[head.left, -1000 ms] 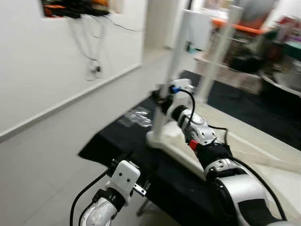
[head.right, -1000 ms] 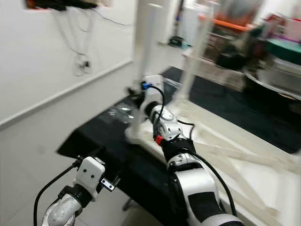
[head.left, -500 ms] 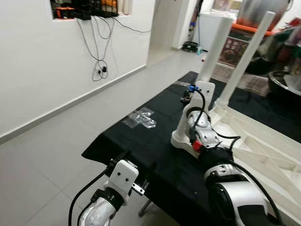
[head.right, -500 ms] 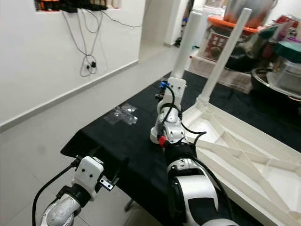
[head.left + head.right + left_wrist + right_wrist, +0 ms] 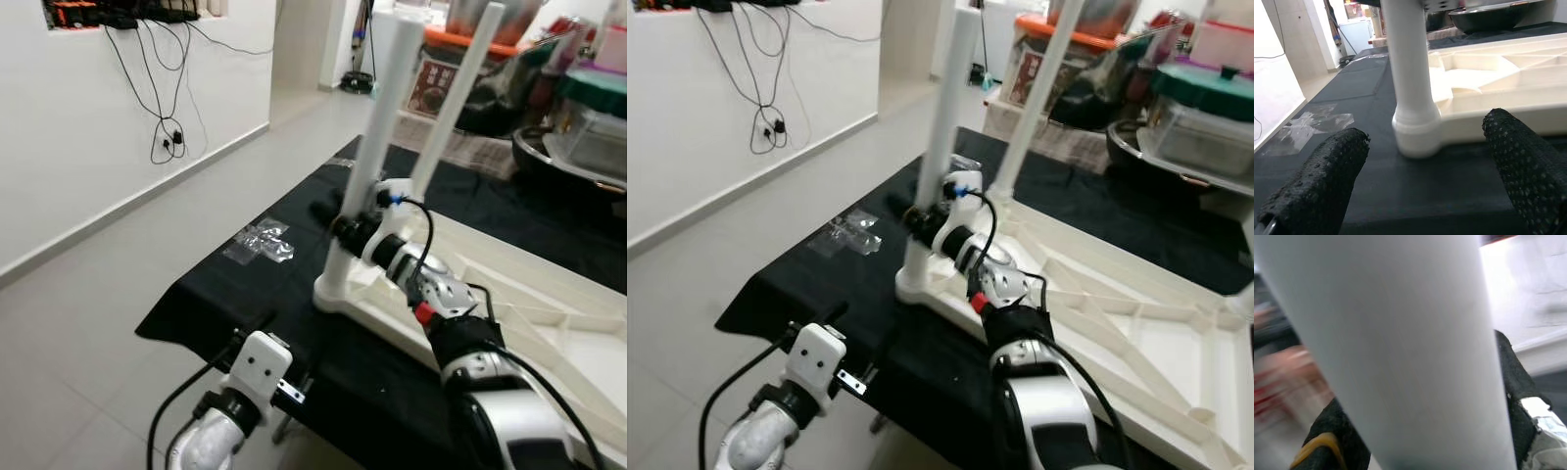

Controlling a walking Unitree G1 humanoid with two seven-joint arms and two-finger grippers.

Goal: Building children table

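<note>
On the black-covered table (image 5: 245,294), the white children's tabletop (image 5: 509,294) is lying upside down with two legs standing. The right gripper (image 5: 345,227) is pinching the near corner leg (image 5: 367,166); the left gripper (image 5: 1420,191), fingers spread, is waiting before that leg's base. Remaining legs apparently unfitted.

A low surface covered by a black cloth (image 5: 245,294) runs from the lower centre of the frame toward the upper right. On it lies an upside-down white plastic tabletop (image 5: 509,294) with its ribbed underside up. A crumpled clear plastic wrapper (image 5: 259,241) lies on the cloth left of centre. Grey floor tiles (image 5: 88,294) surround it.
</note>
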